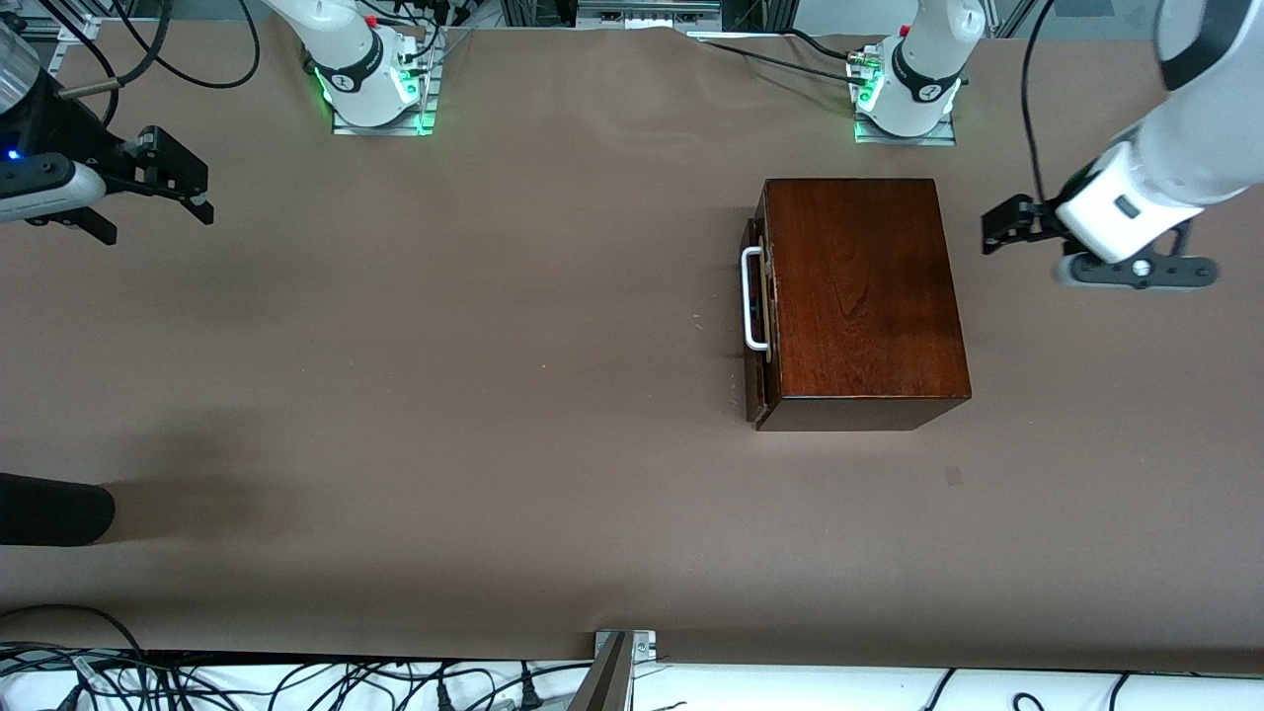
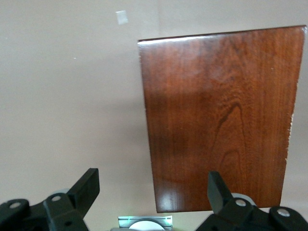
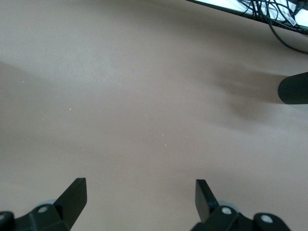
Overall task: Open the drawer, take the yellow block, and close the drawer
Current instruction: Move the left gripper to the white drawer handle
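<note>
Dark rounded object [image 1: 54, 509] cut off at desk [image 1: 444, 395] edge, unidentifiable | drawer [image 1: 758, 306] seen nearly shut, interior hidden, yellow block not seen | left hand [image 1: 992, 232] released, over desk beside box | right hand [image 1: 193, 193] released, over bare desk.

No text, label, brand, number or sign could be read anywhere in these views, whether on the wooden box [image 1: 859, 296], on the brown table cover [image 1: 444, 395], or on the robot bases [image 1: 370, 84], whose dark round marks were too small to make out.
</note>
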Available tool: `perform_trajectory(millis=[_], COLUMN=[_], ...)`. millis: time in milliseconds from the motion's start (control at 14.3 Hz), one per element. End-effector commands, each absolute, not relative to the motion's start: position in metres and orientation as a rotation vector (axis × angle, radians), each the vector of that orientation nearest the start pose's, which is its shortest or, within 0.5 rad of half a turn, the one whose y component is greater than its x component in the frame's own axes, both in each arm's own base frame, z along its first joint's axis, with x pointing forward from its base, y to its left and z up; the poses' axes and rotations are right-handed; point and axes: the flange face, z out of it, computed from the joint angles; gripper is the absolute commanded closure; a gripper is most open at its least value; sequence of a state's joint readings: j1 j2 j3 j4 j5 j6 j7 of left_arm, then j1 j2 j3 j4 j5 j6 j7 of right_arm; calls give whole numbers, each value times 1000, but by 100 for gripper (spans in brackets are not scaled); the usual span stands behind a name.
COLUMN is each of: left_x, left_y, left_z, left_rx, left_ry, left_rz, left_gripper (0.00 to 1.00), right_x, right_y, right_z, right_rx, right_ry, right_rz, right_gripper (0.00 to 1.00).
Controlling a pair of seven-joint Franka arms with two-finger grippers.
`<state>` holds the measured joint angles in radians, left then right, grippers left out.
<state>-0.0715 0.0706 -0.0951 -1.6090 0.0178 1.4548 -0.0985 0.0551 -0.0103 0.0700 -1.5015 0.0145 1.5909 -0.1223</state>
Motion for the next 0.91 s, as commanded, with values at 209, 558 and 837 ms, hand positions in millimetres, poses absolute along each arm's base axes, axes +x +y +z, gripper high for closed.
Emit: perform_trajectory(millis=[209,558,837], left_x=[555,524,497], left_y=[-228,-353,-417], left_z=[535,475,427], left_rx=[-3075,-3054,-2957], left_ry=[83,-4,-1], left_rz=[295,265,160], left_gripper=[0,0,0], right_x=[545,546,547], right_y=[71,72,75], right_z=[672,669,669], right_rx=[-3103,-3110,-3108], right_ry=[-393,-391,-398], right_rz=[-154,-149,-161], right_gripper=[0,0,0])
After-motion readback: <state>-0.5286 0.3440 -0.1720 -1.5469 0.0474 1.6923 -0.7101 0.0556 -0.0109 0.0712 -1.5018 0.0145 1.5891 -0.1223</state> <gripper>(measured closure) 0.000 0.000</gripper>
